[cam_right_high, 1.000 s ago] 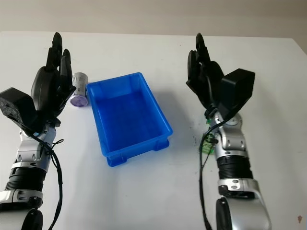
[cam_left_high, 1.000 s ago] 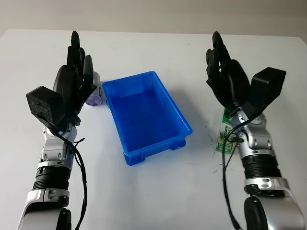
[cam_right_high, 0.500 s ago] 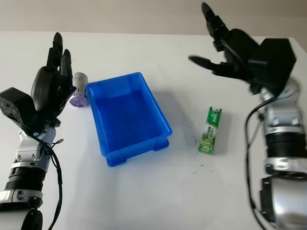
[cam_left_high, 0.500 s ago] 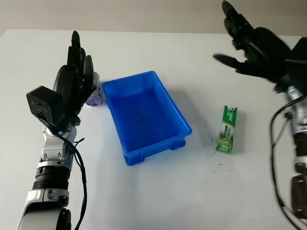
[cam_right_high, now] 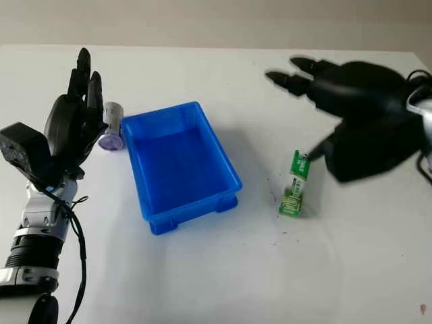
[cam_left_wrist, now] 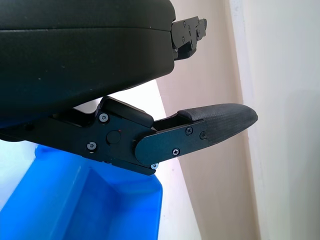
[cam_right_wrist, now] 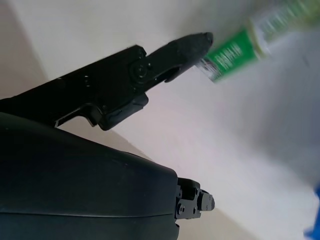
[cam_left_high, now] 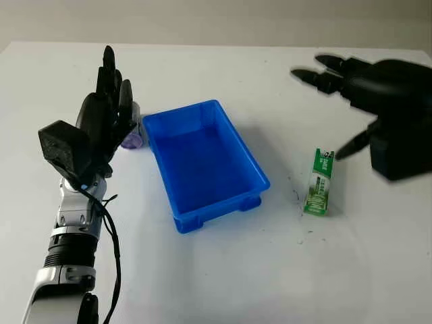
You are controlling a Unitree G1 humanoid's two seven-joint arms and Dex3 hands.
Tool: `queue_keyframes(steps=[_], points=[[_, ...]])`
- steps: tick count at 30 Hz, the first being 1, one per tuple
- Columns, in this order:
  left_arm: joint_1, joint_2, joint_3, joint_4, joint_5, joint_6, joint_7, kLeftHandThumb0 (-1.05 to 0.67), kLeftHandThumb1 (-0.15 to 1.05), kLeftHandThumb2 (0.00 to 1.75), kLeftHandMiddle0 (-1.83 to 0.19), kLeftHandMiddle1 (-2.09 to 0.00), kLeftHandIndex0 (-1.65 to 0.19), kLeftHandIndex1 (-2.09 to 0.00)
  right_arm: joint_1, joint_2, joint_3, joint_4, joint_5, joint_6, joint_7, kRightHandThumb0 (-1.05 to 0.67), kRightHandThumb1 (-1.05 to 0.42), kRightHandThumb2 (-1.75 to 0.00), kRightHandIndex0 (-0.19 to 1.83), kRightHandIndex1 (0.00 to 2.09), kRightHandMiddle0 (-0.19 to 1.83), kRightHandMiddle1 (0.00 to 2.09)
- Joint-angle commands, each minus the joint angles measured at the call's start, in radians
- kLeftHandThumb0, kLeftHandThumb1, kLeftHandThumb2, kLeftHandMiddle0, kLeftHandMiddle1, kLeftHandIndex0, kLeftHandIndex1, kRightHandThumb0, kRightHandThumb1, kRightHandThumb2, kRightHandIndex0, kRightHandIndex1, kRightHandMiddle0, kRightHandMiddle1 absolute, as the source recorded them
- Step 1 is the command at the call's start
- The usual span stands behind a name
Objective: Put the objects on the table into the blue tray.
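Observation:
The blue tray [cam_left_high: 217, 207] stands empty in the middle of the white table. A small cylinder with a purple cap [cam_left_high: 133, 132] lies just beyond the tray's far left corner. My left hand [cam_left_high: 108, 88] is open, raised upright beside that cylinder and in front of part of it. A green box [cam_left_high: 318, 182] lies flat to the right of the tray. My right hand [cam_left_high: 322, 111] hovers open, palm down, over the box's far end. One fingertip [cam_right_wrist: 192, 44] is well above the end of the green box [cam_right_wrist: 232, 56].
The table's far edge meets a beige wall behind. Small dark specks mark the tabletop around the green box [cam_right_high: 295, 183]. The tray's corner [cam_left_wrist: 105, 210] lies below my left hand in the left wrist view.
My right hand has turned from upright to reaching sideways over the green box. The left hand, tray and cylinder have stayed put.

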Motion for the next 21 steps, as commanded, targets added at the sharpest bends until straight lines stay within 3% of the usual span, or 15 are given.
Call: queue_keyframes(steps=[1, 10, 14, 21], points=[[-0.024, 0.008, 0.003, -0.001, -0.006, 0.003, -0.009, -0.81, 1.05, 0.68, 0.19, 0.00, 0.19, 0.00, -0.003, -0.037, 0.008, -0.004, -0.040, -0.046, -0.039, -0.55, -0.90, -0.08, -0.07, 0.07, -0.04, 0.07], [-0.028, 0.005, 0.002, -0.005, -0.007, 0.011, -0.007, -0.82, 1.05, 0.66, 0.19, 0.00, 0.19, 0.00, 0.002, -0.054, 0.036, 0.119, -0.110, -0.256, -0.241, -0.43, -0.93, -0.06, 0.08, 0.09, 0.11, 0.09], [-0.030, 0.006, 0.000, -0.005, -0.006, 0.018, -0.010, -0.82, 1.05, 0.67, 0.19, 0.00, 0.19, 0.00, 0.015, -0.056, 0.038, 0.148, -0.061, -0.296, -0.215, -0.29, -0.94, -0.05, 0.15, 0.09, 0.16, 0.08], [-0.040, 0.001, 0.005, 0.023, -0.020, 0.006, -0.025, -0.81, 1.05, 0.66, 0.19, 0.00, 0.19, 0.00, 0.050, -0.042, 0.034, 0.143, 0.004, -0.320, -0.183, -0.32, -0.88, -0.04, 0.27, 0.11, 0.26, 0.09]])
